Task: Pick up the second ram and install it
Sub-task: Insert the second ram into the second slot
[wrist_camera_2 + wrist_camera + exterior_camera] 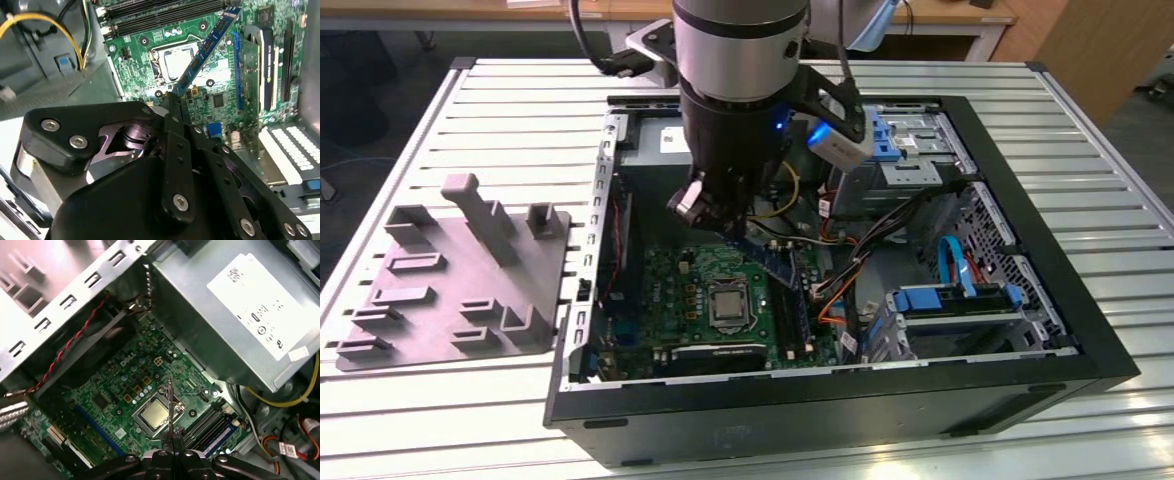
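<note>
My gripper (720, 215) is inside the open computer case (1014, 390), above the green motherboard (674, 290). It is shut on the second ram (205, 50), a thin bluish stick with small chips that juts out from the fingertips over the board. In the first wrist view the ram (170, 407) is seen edge-on above the gripper (171, 442), hanging over the processor socket (155, 415). In the exterior view the ram (778, 262) slants down close to the black memory slots (797, 305). In the second wrist view the gripper (175, 102) clamps the stick's near end.
A grey moulded fixture tray (454, 270) lies on the slatted table at the exterior view's left. The power supply (240, 315), yellow cables (50, 22) and an expansion card (250, 75) crowd the board. Blue drive brackets (961, 295) fill the case's right side.
</note>
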`<state>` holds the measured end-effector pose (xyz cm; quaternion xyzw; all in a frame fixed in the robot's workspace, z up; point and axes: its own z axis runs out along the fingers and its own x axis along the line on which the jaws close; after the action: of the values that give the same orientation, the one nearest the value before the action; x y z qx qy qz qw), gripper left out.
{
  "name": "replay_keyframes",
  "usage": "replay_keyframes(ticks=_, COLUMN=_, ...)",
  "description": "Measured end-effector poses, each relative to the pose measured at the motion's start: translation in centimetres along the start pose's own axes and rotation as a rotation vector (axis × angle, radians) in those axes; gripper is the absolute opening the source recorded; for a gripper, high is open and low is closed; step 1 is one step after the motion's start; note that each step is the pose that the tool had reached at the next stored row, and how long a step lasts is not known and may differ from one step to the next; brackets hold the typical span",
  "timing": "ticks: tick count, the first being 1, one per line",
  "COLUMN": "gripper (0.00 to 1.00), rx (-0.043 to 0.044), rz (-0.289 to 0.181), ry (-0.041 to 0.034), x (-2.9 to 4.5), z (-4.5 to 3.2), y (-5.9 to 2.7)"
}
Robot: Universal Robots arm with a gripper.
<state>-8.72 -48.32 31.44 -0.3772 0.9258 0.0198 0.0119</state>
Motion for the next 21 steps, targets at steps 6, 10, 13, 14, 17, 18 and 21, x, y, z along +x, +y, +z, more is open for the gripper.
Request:
replay_keyframes(ticks=6, gripper=0.11, rx=0.004, rz=0.11, ry=-0.0031, x=0.01, z=0.14, y=0.0)
replay_keyframes(ticks=10, gripper=0.11, rx=0.0067, rz=0.181, ry=-0.0051, x=0.01, z=0.23, y=-0.01)
replay_keyframes(ticks=13, gripper=0.11, rx=0.0088, rz=0.237, ry=-0.0066, x=0.01, z=0.31, y=-0.01)
replay_keyframes(ticks=14, gripper=0.11, rx=0.0095, rz=0.255, ry=-0.0071, x=0.01, z=0.33, y=-0.01)
replay_keyframes(ticks=17, gripper=0.11, rx=0.0114, rz=0.309, ry=-0.0086, x=0.02, z=0.4, y=-0.01)
replay_keyframes(ticks=18, gripper=0.11, rx=0.0121, rz=0.327, ry=-0.0091, x=0.02, z=0.42, y=-0.01)
replay_keyframes(ticks=21, gripper=0.11, rx=0.0142, rz=0.382, ry=-0.0106, x=0.02, z=0.49, y=-0.01)
